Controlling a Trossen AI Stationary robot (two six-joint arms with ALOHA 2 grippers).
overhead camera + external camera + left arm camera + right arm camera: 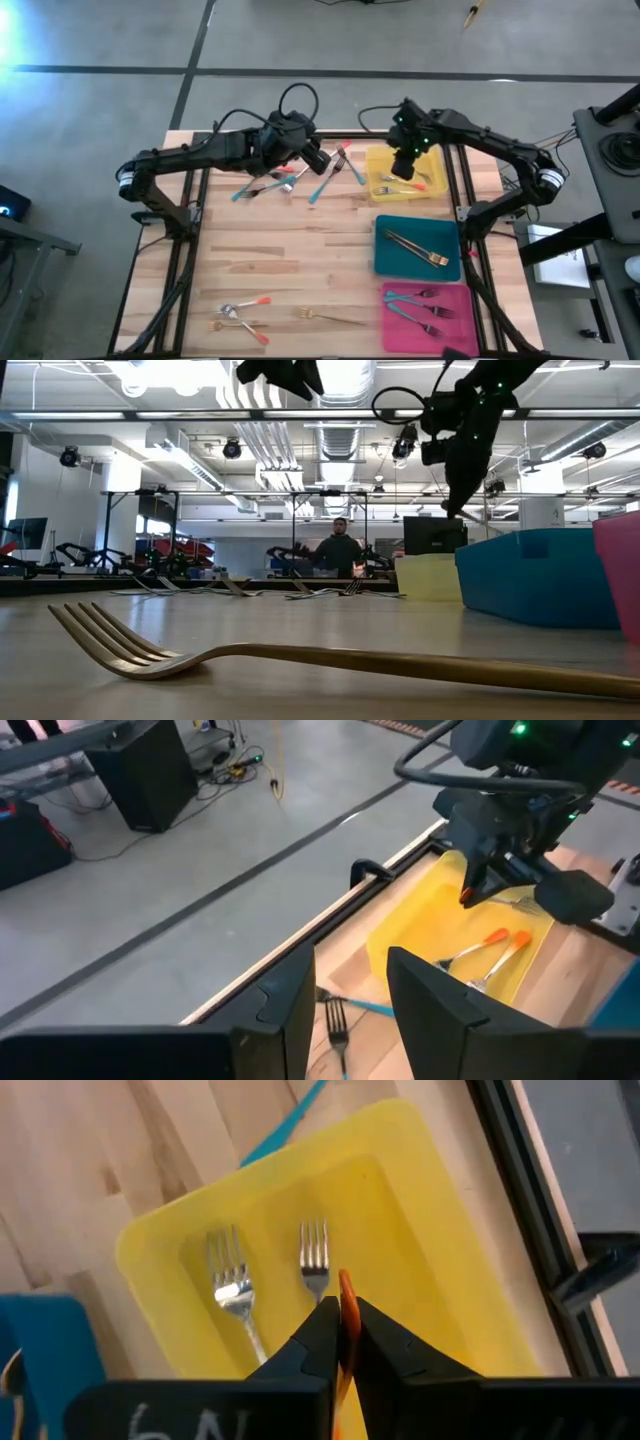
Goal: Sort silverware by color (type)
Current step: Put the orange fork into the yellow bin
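Cutlery here looks light, stiff and slippery. The right gripper (340, 1342), above the yellow tray (440, 1230) at the table's far right corner, pinches an orange-handled fork (318, 1260) mid-handle; the left gripper (350, 995) stands released.

Left gripper (322, 160): hovered over forks (290, 180) at table's (290, 250) far edge.
Right gripper (405, 168): above yellow tray (378, 160).
Teal tray (385, 262): gold forks (415, 247).
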